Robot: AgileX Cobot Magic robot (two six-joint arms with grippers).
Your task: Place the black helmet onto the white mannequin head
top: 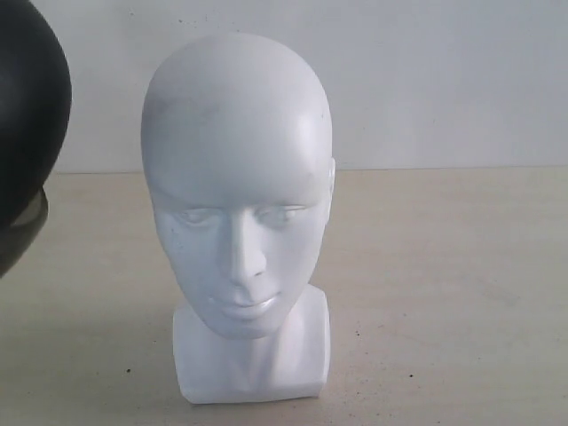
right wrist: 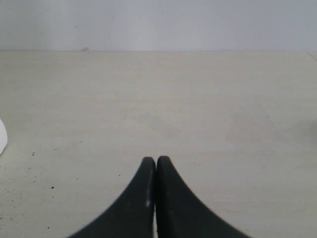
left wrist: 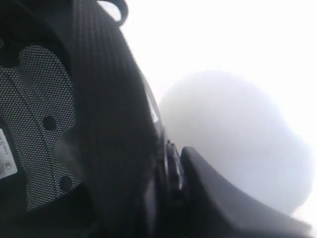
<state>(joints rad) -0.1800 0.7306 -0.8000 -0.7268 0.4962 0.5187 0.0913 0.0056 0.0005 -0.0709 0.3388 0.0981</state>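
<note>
The white mannequin head [top: 238, 191] stands upright on its blocky neck base at the middle of the table, face toward the exterior camera. The black helmet [top: 27, 115] hangs in the air at the far left edge of that view, its smoky visor [top: 25, 222] below the shell. In the left wrist view the helmet's padded lining [left wrist: 99, 124] and mesh liner fill the left side, and my left gripper [left wrist: 173, 166] is shut on the helmet's rim, with the mannequin head [left wrist: 233, 134] blurred beyond. My right gripper [right wrist: 156, 161] is shut and empty above bare table.
A beige table [top: 444, 293] with small dark specks stretches to a white wall behind. A sliver of the white mannequin base [right wrist: 2, 136] shows at the edge of the right wrist view.
</note>
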